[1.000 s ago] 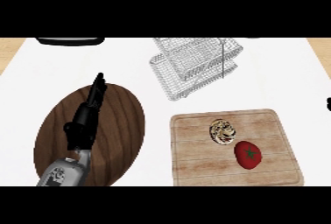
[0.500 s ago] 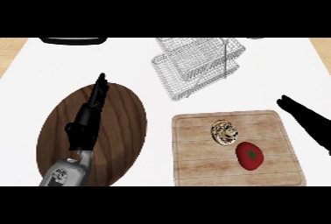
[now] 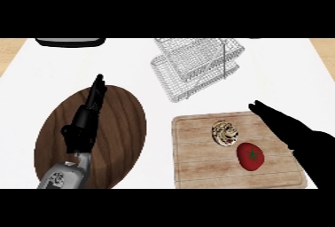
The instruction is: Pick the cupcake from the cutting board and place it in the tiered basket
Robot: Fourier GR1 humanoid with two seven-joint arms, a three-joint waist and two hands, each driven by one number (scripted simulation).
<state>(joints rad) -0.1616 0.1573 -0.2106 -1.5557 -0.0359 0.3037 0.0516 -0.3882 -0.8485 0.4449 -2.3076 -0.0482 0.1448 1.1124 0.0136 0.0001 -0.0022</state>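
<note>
We are looking down on a white counter (image 3: 39, 80). The largest thing on it is a dark oval wooden board (image 3: 121, 133) at the left side, and our left hand (image 3: 88, 113) is lying over this board with its fingers straight and together, pointing away from us and holding nothing. At the right side the light wooden cutting board (image 3: 196, 168) is lying near the lower edge of the view. Our right hand (image 3: 288, 128) is hanging over the far right corner of this cutting board; its fingers are stretched out and open, pointing toward the far left, and they are gripping nothing. Behind the cutting board, a little apart from it, the wire tiered basket (image 3: 193, 66) is standing. On the cutting board the red tomato (image 3: 250, 156) is sitting just beside the cupcake (image 3: 226, 132), which is resting near the middle of the board, close to the fingertips of the right hand but not touching them.
</note>
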